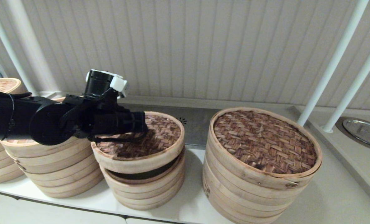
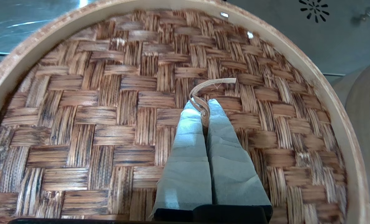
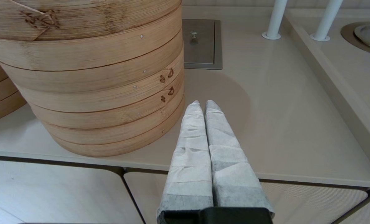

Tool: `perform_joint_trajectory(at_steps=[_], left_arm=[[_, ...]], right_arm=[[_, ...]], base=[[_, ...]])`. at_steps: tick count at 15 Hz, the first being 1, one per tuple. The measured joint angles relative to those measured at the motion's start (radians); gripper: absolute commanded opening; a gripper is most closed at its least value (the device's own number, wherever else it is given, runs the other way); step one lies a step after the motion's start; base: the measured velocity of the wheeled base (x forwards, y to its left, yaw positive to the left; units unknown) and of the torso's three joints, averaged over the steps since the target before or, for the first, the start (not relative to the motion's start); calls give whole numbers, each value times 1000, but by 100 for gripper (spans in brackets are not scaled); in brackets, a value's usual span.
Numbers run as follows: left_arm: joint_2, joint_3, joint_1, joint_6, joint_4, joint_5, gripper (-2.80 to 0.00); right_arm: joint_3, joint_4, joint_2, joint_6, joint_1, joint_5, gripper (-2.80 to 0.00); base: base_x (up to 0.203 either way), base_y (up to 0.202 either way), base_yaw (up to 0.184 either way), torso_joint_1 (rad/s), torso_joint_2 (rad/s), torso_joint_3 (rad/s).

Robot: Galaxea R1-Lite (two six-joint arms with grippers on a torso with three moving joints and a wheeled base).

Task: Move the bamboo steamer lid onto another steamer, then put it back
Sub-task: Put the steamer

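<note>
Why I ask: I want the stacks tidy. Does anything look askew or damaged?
Yes. The bamboo steamer lid sits tilted above its stack, with a dark gap under its right side. The left tool is shut on the lid's loop handle, which looks frayed, one end sticking out loose.

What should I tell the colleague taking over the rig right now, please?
Left gripper: shut on the loop handle of the bamboo steamer lid, which is raised and tilted above the narrow stack.
Right gripper: shut, empty, parked low beside the widest stack.
Done: lid gripped and lifted.
Left: set it on the medium steamer behind the left arm, then return it.
</note>
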Motion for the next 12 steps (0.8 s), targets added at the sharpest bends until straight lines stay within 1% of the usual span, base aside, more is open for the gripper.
perform_joint_trajectory(at_steps=[7, 12], left_arm=[[21, 1, 6, -2, -6, -1, -280], [32, 11, 6, 0, -31, -1, -280]], right_arm=[[0, 0, 0, 0, 0, 0, -280], [0, 0, 0, 0, 0, 0, -280]], base=[[0, 0, 0, 0, 0, 0], [0, 0, 0, 0, 0, 0]])
